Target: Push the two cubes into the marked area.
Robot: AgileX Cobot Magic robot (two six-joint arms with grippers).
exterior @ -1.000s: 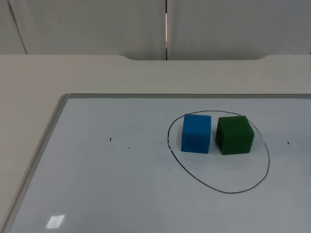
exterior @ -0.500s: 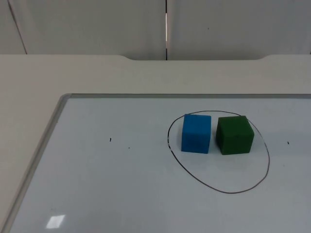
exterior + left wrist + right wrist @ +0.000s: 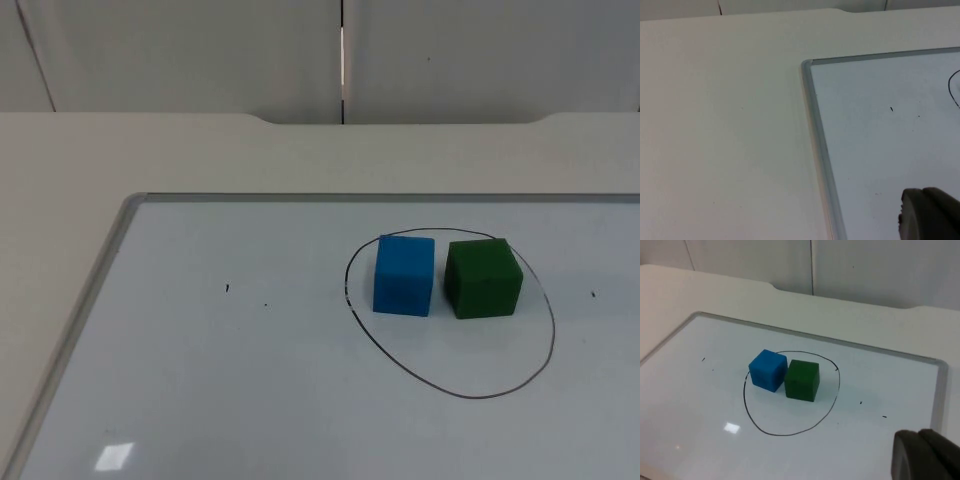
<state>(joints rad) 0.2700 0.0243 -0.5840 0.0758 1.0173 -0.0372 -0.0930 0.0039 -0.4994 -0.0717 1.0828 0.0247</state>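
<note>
We log the blue foam cube point(image 3: 404, 275) and green foam cube point(image 3: 483, 278) side by side inside the black drawn oval point(image 3: 452, 390), right of centre in the top view. Left gripper point(image 3: 927, 217) and right gripper point(image 3: 922, 455) wait; both are shut. Risk: any stray sweep nudges a cube across the line.

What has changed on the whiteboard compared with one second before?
Nothing visibly changed. The blue cube and the green cube stay side by side inside the drawn ring, with a narrow gap between them.
</note>
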